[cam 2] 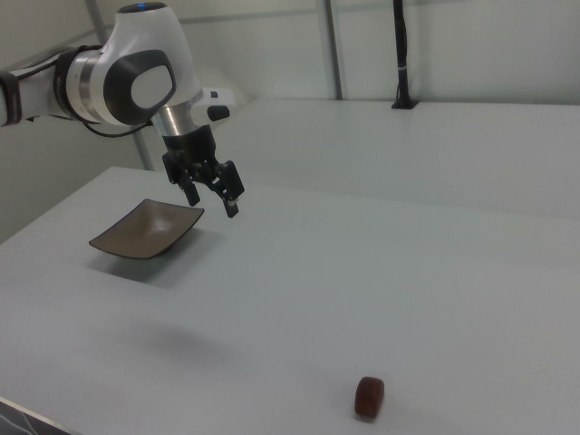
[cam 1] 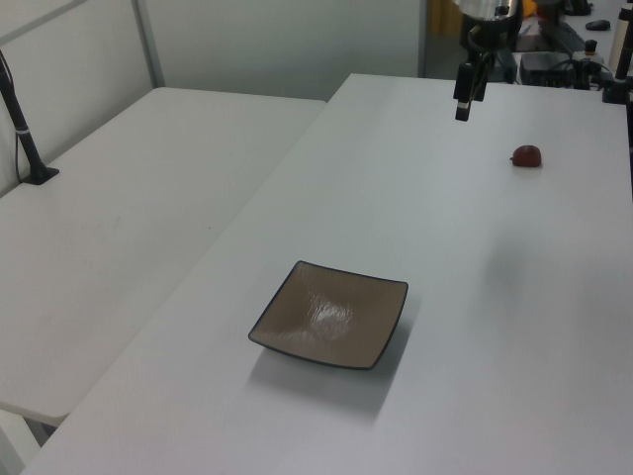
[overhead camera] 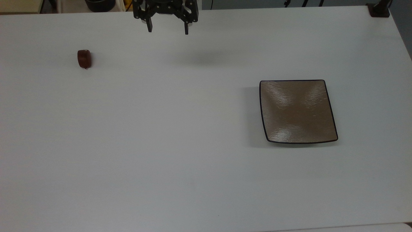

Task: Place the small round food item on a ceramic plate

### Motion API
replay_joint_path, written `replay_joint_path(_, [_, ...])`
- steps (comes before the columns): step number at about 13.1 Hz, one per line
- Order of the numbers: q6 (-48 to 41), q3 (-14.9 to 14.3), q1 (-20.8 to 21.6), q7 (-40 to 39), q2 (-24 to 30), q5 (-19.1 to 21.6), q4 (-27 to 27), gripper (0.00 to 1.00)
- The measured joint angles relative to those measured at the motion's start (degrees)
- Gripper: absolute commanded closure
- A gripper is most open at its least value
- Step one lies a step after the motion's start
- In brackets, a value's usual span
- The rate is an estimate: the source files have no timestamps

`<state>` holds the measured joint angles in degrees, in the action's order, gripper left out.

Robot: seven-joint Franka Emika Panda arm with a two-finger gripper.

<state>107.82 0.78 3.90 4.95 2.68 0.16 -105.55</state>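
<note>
Top view | glossy oblong food item (overhead camera: 84, 59) | square textured plate (overhead camera: 297, 111)

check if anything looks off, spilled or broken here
Nothing stands out. The plate sits flat and empty on the table, the small food item lies intact apart from it, and the open gripper hangs above the table.

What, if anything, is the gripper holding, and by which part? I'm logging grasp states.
Nothing. The black two-finger gripper hangs open and empty above the table; the small dark reddish-brown food lump lies apart on the white table.
</note>
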Motion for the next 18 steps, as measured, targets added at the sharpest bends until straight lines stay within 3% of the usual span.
replay_joint_path(14, [-0.8,0.0,0.8,0.0,0.2,0.0,-0.1,0.00])
replay_joint_path(18, [-0.8,-0.2,-0.6,0.0,0.9,0.0,-0.1,0.00])
